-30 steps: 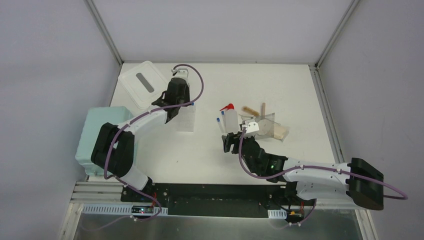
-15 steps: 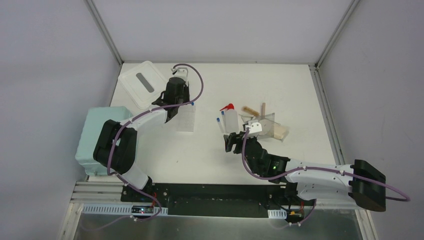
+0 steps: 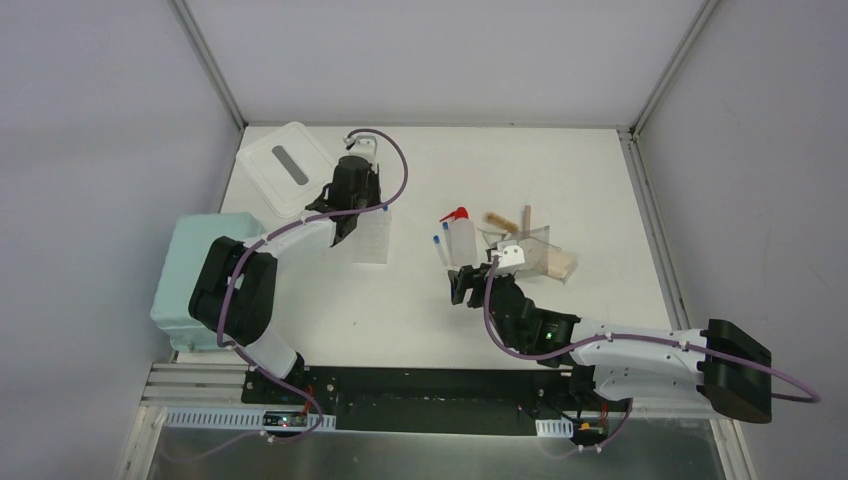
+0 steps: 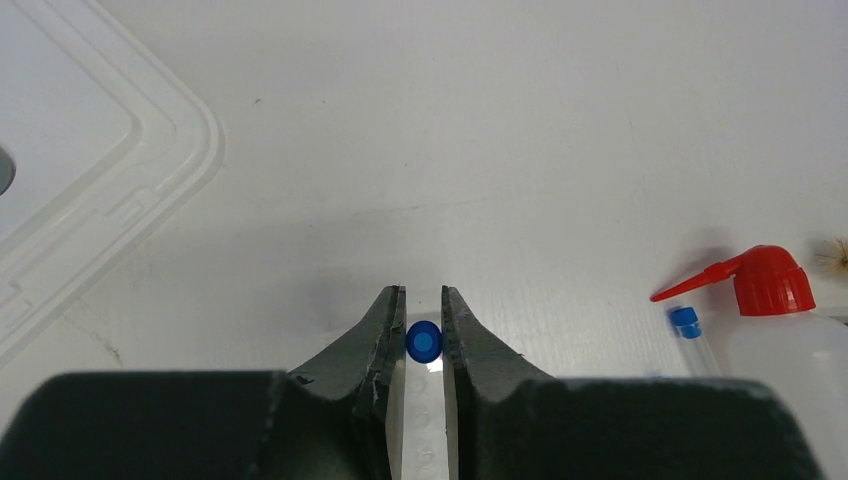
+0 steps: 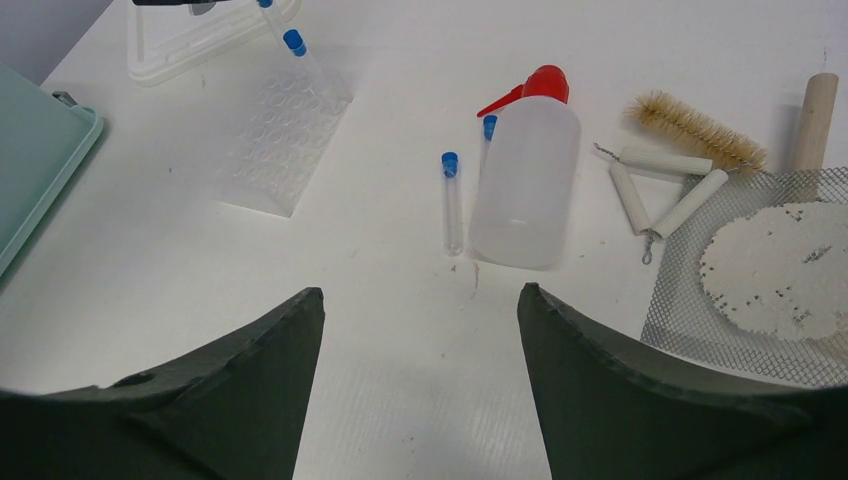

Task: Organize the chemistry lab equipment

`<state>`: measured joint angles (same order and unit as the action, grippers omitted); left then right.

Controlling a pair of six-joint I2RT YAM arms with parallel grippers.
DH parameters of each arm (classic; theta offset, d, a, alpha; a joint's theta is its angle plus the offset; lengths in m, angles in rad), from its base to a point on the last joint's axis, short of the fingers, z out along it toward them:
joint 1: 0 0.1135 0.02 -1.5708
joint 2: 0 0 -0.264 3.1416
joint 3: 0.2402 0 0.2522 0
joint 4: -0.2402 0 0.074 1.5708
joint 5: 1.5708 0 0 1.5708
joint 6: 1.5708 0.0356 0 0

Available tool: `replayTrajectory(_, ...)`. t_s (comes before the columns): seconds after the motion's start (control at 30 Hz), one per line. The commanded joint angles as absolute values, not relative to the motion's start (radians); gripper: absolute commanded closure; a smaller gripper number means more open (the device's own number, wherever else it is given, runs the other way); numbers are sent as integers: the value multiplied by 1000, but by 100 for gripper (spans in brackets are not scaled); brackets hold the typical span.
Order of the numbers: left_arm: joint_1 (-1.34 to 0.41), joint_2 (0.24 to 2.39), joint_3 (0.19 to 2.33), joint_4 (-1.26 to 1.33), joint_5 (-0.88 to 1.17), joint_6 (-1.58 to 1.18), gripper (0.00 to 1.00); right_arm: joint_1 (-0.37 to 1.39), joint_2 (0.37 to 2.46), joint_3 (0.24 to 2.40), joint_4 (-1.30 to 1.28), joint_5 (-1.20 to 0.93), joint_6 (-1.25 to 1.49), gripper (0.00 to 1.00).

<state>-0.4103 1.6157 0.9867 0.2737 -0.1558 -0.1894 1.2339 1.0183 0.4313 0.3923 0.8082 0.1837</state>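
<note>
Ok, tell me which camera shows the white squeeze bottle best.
Right wrist: the squeeze bottle shows whole and close, red spout to base, nothing covering it. Left wrist catches only its red cap and a bit of shoulder at the right edge. Top external shows it too, but small.

Looked down from above, at a distance, on the whole table [image 3: 420,300]. Looked forward from each wrist, low and close. Shared the bottle [image 3: 461,240] in all three.

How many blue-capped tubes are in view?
3. One tube is in the left gripper at the tube rack; a second tube lies left of the squeeze bottle; a third tube lies close beside it. More may be hidden.
</note>
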Motion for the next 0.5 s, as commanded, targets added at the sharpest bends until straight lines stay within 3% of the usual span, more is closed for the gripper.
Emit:
replayTrajectory(0.0, -401, 1588, 968, 271, -131, -177, 100, 1230, 1006, 434, 411, 838, 204, 26)
replayTrajectory(0.47, -401, 1538, 940, 257, -135, -174, 100, 1230, 1023, 446, 406, 824, 215, 26)
